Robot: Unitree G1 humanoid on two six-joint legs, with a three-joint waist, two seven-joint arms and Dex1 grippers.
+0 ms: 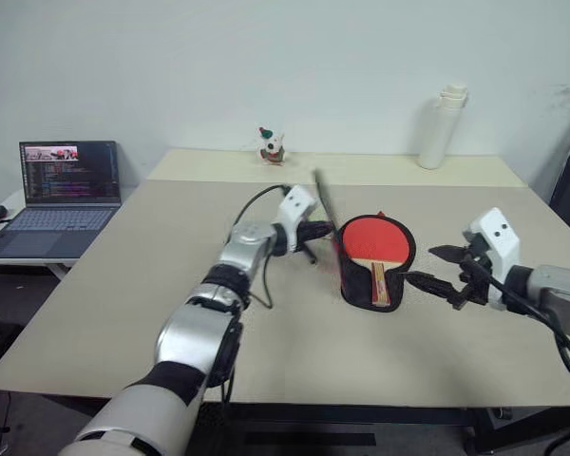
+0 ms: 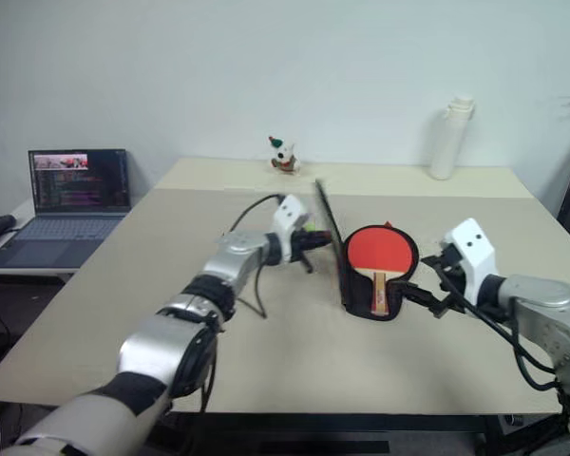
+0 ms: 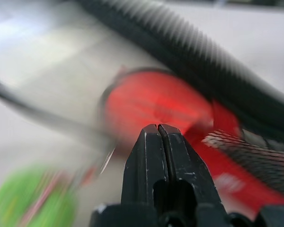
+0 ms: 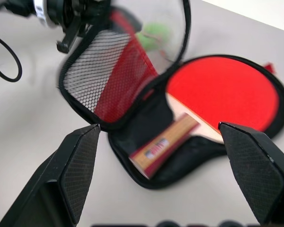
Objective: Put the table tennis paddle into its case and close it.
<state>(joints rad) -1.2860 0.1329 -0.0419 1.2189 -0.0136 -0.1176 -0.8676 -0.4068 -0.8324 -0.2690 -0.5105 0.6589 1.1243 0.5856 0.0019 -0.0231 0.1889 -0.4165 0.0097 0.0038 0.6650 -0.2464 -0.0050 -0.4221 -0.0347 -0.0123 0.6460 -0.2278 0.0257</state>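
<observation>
Left claw (image 1: 321, 231) pinched shut at raised case (image 1: 329, 214) flap, paddle (image 1: 375, 242) just beyond; right claw (image 1: 439, 269) wide open, empty.

In the left wrist view, motion blur smeared the round red rubber-faced table tennis paddle (image 3: 156, 106), the black fabric case's raised lid (image 3: 199, 61) and a small green ball (image 3: 35, 203) but left them recognizable.
</observation>
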